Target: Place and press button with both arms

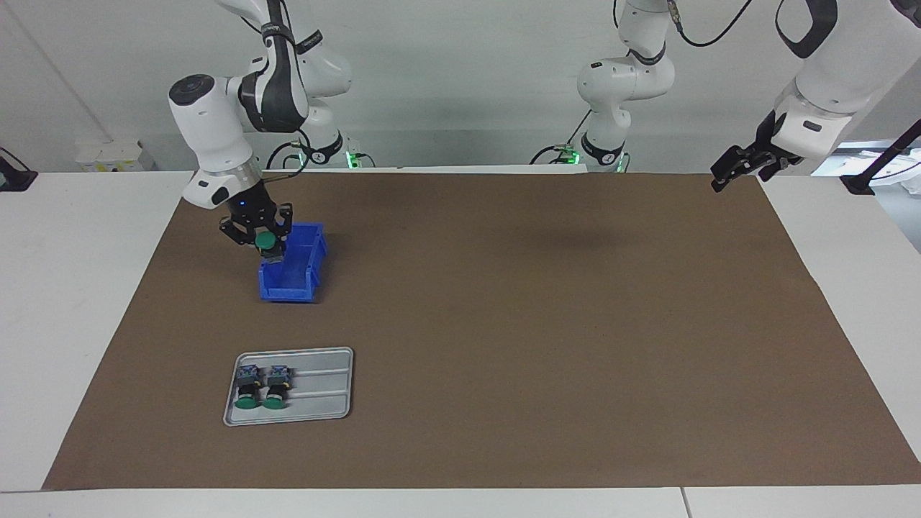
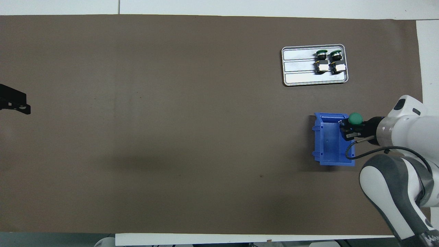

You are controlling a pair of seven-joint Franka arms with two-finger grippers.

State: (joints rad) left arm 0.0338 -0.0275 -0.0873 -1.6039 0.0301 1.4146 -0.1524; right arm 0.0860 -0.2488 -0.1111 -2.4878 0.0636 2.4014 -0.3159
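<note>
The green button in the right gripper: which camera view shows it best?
The facing view. There the button shows between the fingertips of the right gripper, held over the blue bin with its green cap toward the camera. The overhead view shows only the round cap at the bin's edge; its body is hidden.

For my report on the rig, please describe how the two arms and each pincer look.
Both arms are white, rounded segments with dark grey joint caps and bands. Black cables run along them. Green lights glow at their bases. The right pincer and the left pincer are black with two fingers.
</note>
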